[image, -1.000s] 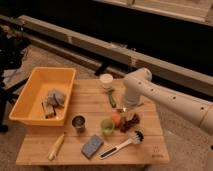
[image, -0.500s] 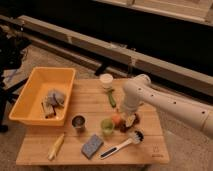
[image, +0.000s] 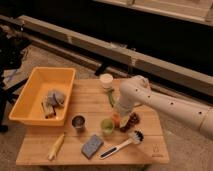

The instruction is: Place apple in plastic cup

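The apple [image: 116, 120] is a small orange-red fruit on the wooden table [image: 150, 150], just right of the light-green plastic cup [image: 107, 125]. The cup stands upright near the table's middle front. My gripper [image: 120, 114] hangs down from the white arm [image: 165, 102], which reaches in from the right. It is right over the apple and partly hides it. It is not holding the apple.
A dark grape cluster [image: 133, 120] lies just right of the apple. A metal cup [image: 78, 123] stands left of the green cup and a white cup [image: 106, 80] at the back. Also here: a yellow bin [image: 30, 107], a sponge [image: 91, 145], a dish brush [image: 122, 145], a yellow item [image: 56, 146].
The arm has come down and a little to the left, bringing my gripper from above the table onto the apple beside the green cup.
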Controlling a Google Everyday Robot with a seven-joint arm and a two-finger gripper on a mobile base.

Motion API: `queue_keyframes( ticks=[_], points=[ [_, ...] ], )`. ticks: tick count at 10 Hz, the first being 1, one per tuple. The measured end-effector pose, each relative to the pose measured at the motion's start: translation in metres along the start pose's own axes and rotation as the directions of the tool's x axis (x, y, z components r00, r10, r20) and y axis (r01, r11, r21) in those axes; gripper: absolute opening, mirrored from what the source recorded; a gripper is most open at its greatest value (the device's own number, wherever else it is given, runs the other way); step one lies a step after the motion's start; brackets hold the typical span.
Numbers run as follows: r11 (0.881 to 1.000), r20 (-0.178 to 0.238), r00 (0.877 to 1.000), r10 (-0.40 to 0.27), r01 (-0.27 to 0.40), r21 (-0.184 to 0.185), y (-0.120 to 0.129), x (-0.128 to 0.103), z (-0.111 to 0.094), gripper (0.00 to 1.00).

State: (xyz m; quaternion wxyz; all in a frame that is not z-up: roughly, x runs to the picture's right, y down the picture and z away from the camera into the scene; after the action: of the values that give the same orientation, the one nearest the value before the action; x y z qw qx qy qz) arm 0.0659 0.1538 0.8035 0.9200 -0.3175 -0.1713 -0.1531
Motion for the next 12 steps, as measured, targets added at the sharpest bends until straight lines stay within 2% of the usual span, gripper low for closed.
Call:
queue_keyframes(
  ticks=[2, 7, 10, 12],
  points=[
    [1.000, 0.007, 1.000, -0.008, 0.008, 0.006, -0.001, -0.003, 0.003, 0.65],
    [0.998, 0.005, 0.999, -0.034, 0.033, 0.051, -0.016, -0.007, 0.014, 0.65],
    [0.998, -0.007, 0.999, -0.048, 0.048, 0.047, -0.018, -0.007, 0.023, 0.65],
    [0.998, -0.022, 0.998, -0.055, 0.056, 0.040, -0.019, -0.007, 0.030, 0.55]
  ],
)
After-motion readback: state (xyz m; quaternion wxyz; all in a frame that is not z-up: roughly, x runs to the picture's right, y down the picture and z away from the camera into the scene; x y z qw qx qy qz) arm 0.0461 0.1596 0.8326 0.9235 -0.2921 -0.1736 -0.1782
